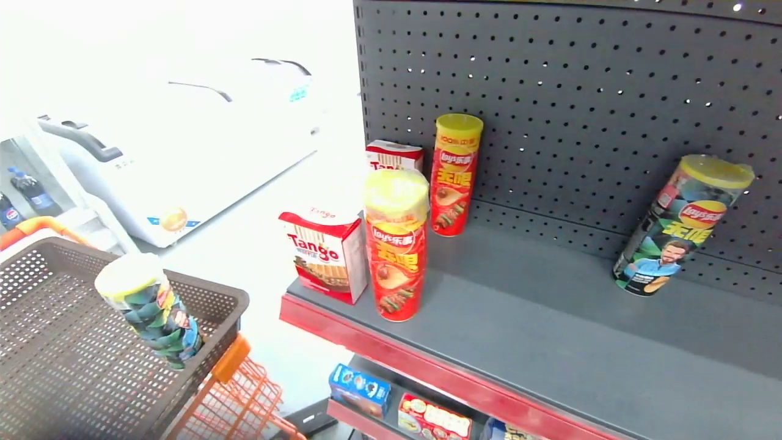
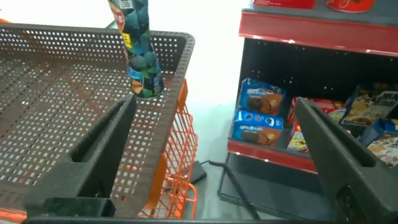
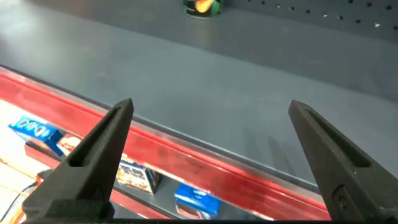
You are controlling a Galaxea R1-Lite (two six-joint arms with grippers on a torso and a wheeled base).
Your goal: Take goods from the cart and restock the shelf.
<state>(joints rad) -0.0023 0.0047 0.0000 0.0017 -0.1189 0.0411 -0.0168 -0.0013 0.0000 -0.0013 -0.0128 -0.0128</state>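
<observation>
Left wrist view: left gripper [image 2: 214, 102], apart, faces the can [image 2: 142, 68] (likely next pick). Right gripper [image 3: 211, 104] gapes empty above the shelf [image 3: 186, 68].

Rear wafer box [image 1: 394, 156]: mostly behind front red chips can [image 1: 396, 244], just top strip visible. Cart basket [image 1: 208, 287]: cut by frame left + btm. Bottles [image 1: 27, 195] far left: partly cut off, too small to ID.

Lower-shelf cookie box [image 1: 359, 388]: back end under the shelf. Snack box [image 1: 434, 418]: cut at btm edge.

L wrist: basket chips can [image 2: 140, 56], top cut off.

R wrist: leaning chips can [image 3: 203, 6], base only. Lower boxes [image 3: 196, 202]: partly behind red shelf lip [image 3: 186, 152] + my right gripper [image 3: 209, 104] fingers [image 3: 93, 162].
</observation>
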